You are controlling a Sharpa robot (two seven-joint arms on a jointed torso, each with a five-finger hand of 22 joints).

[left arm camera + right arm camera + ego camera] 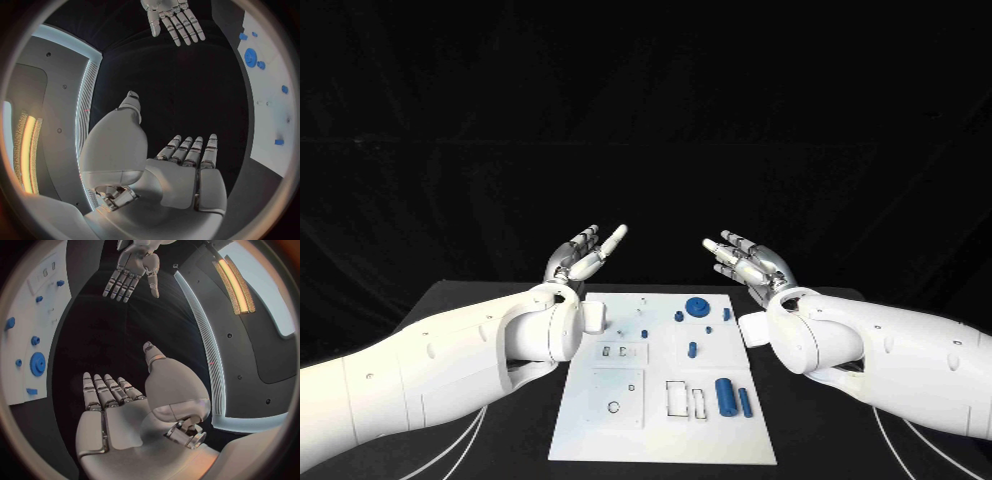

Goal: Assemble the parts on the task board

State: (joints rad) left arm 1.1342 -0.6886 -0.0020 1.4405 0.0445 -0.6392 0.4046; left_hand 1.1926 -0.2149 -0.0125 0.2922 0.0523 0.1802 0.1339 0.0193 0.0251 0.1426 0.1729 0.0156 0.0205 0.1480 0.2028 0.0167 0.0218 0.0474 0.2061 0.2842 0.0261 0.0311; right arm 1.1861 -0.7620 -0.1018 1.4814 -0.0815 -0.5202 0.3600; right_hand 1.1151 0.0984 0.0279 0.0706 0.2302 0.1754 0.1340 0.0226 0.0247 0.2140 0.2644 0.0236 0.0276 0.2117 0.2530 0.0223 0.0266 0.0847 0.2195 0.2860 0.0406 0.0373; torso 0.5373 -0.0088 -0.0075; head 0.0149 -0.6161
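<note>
The white task board (583,430) lies flat in the middle of the black table. Small blue parts lie on it: a round disc (698,306) near the far edge, a thick cylinder (726,396) at the near right, a thin bar (746,402) beside it, and a short piece (692,350) in the middle. My left hand (584,253) is raised beyond the board's far left corner, fingers spread, holding nothing. My right hand (749,261) is raised beyond the far right corner, likewise open and empty. Both palms face each other, as seen in the wrist views: left hand (181,170), right hand (119,405).
The board (275,85) carries rectangular slots (676,397) and a round hole (615,407) on its near half. Black table (473,300) surrounds the board on all sides. A dark backdrop stands behind the table.
</note>
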